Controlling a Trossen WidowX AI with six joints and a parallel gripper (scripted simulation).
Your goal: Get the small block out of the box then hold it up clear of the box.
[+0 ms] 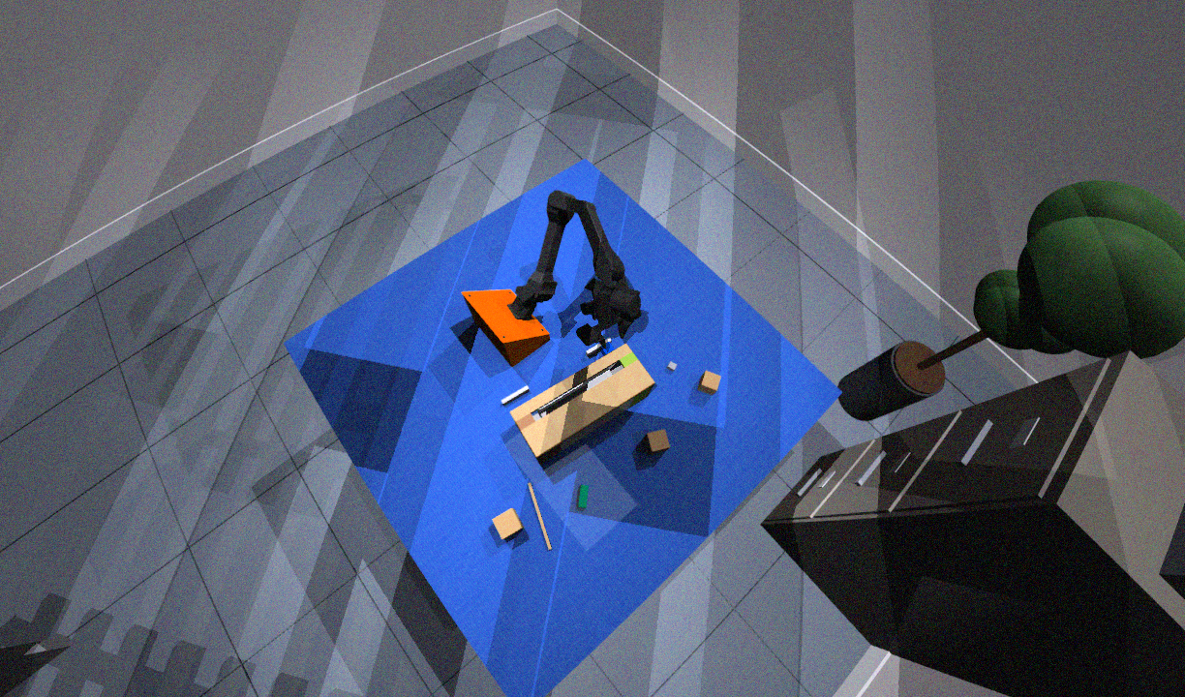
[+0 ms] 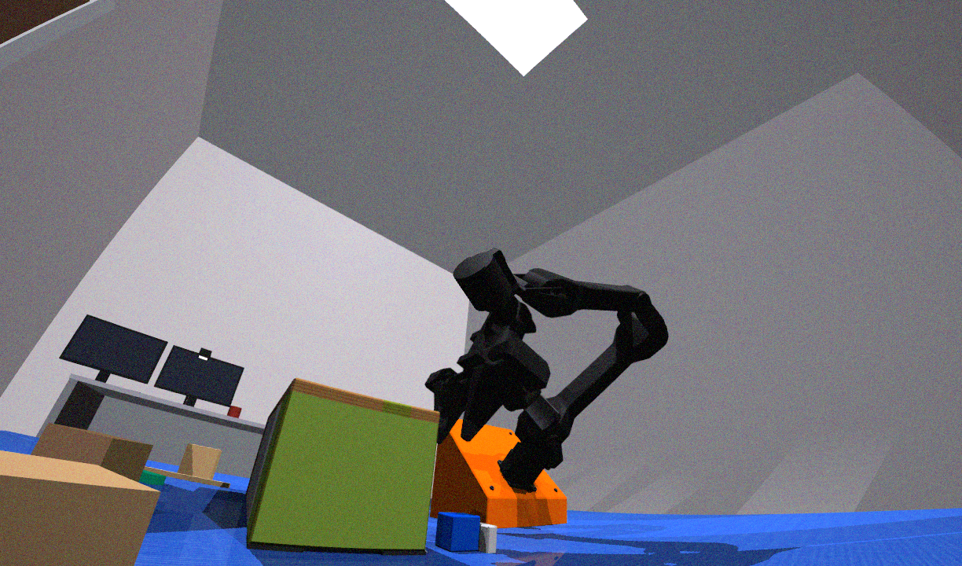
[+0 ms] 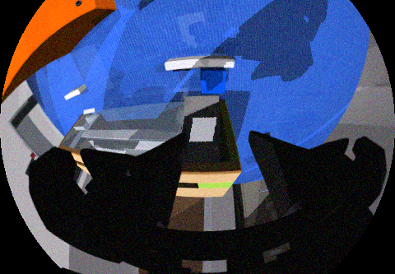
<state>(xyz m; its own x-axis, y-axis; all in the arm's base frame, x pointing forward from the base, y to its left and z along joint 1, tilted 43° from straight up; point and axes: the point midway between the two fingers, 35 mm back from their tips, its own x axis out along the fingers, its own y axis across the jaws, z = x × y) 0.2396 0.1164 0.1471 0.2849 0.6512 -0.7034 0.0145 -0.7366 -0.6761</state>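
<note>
Where grey walls meet, blue mat (image 1: 458,450) (shadow-streaked) — flat.

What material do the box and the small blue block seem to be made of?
The box: seemingly wood or cardboard, matte tan top; green-painted end. The blue block: looks like plastic or painted wood, uniform saturated colour, no grain visible. Neither is certain.

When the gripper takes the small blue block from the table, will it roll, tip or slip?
The blue block looks like a cube resting on a flat face, so it should not roll and is unlikely to tip. Its flat sides probably give the open gripper a firm hold. A white piece sits right beside it and may be nudged.
</note>
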